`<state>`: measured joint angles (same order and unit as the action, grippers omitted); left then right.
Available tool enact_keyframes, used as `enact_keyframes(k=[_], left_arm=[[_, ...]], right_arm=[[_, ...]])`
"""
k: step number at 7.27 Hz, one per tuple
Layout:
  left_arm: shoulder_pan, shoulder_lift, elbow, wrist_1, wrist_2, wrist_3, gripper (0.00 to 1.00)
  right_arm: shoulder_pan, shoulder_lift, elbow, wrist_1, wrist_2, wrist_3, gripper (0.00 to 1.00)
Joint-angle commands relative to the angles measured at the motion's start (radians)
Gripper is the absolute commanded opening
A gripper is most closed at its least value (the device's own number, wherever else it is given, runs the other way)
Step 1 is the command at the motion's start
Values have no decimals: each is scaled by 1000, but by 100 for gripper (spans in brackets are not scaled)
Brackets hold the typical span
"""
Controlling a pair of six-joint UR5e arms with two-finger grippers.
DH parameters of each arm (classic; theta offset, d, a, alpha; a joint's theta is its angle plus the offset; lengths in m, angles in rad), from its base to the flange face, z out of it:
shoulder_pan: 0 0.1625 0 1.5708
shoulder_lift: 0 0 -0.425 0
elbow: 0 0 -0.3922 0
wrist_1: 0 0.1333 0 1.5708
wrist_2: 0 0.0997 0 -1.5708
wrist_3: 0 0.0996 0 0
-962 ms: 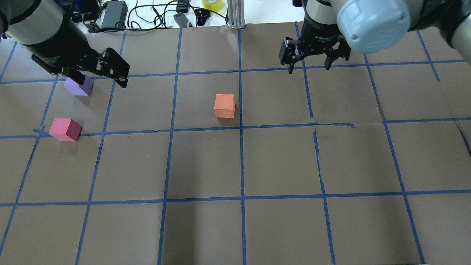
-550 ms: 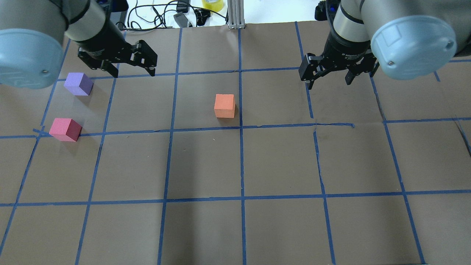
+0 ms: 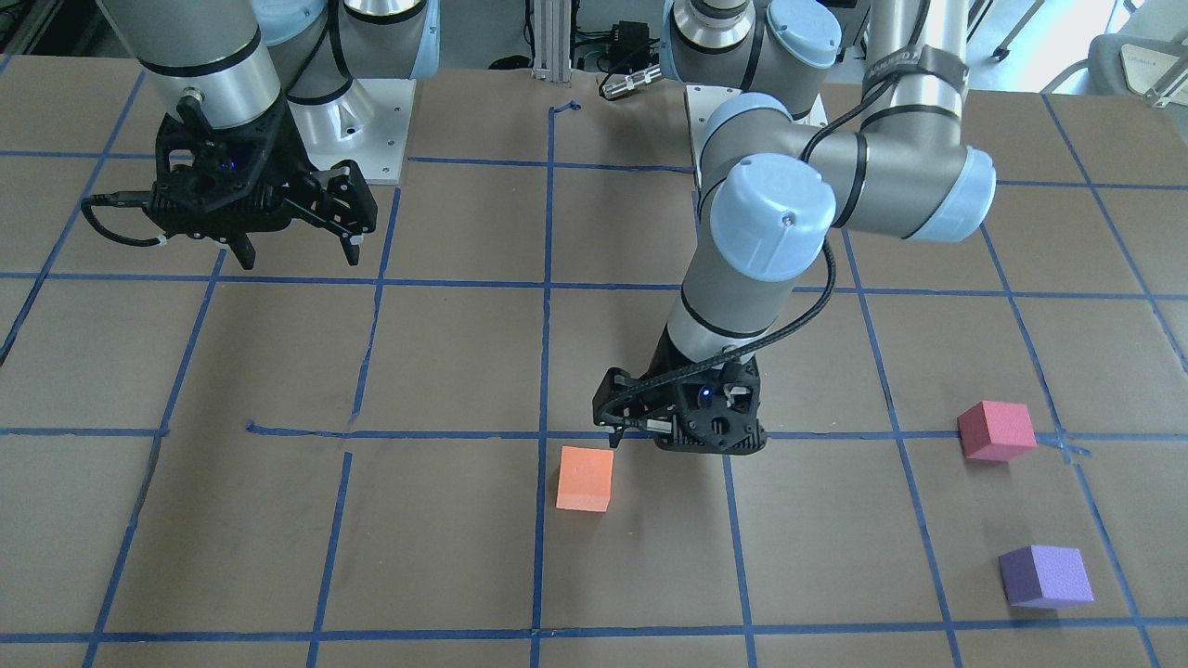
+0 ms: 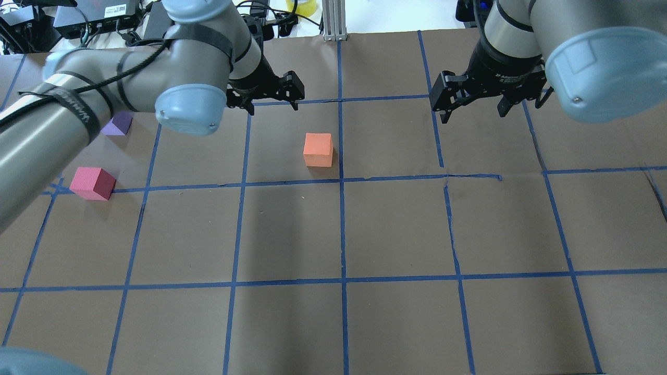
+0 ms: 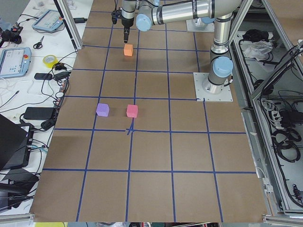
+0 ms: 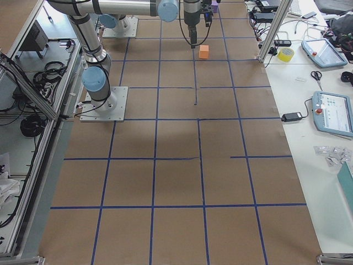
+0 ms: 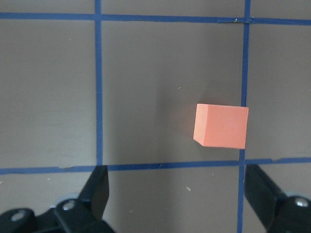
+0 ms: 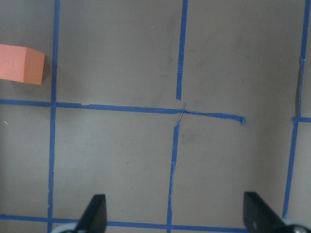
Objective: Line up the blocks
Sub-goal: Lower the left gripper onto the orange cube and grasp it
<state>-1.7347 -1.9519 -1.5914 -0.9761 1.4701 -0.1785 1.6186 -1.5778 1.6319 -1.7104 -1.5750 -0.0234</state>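
The left claw [image 4: 272, 104] is held spread, empty, with the orange block [image 4: 318, 150] at its 5 o'clock overhead. Approach is judged in hand; centring and lowering are called for.

Three blocks lie on the one desk [image 4: 396, 229]. One orange block [image 4: 318, 149] sits near the left fingers [image 7: 98, 191]. One pinkish-red block [image 4: 93, 183] and one purple block [image 3: 1044, 576] lie well apart from both pairs. There are two arms, the left arm [image 4: 130, 88] and the right arm [image 4: 521, 31], each with two fingers, making four with the right fingers [image 8: 95, 213]. Off the desk are one yellow tape roll [image 6: 286, 54], one pair of scissors [image 6: 316, 76] and two handheld screens [image 6: 333, 113].
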Motion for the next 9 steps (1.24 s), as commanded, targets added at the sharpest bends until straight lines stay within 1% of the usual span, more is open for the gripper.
enact_keyframes(k=[1, 2, 5, 6, 7, 9], left_arm=[[-52, -118, 31, 59, -8, -44, 100], [-74, -164, 65, 60, -8, -70, 100], [-98, -244, 68, 88, -7, -68, 100], [-97, -257, 65, 99, 25, -61, 99], [-97, -268, 62, 164, 101, -38, 98], [-97, -278, 56, 162, 104, -41, 67]], right_arm=[[-3, -19, 8, 33, 1, -1, 100], [-5, -24, 8, 38, -2, -3, 100], [-5, -33, 8, 40, -2, -4, 100], [-5, -33, 8, 40, -2, -6, 100], [-6, -33, 8, 40, -2, -7, 100], [-5, -33, 8, 38, -5, -12, 100]])
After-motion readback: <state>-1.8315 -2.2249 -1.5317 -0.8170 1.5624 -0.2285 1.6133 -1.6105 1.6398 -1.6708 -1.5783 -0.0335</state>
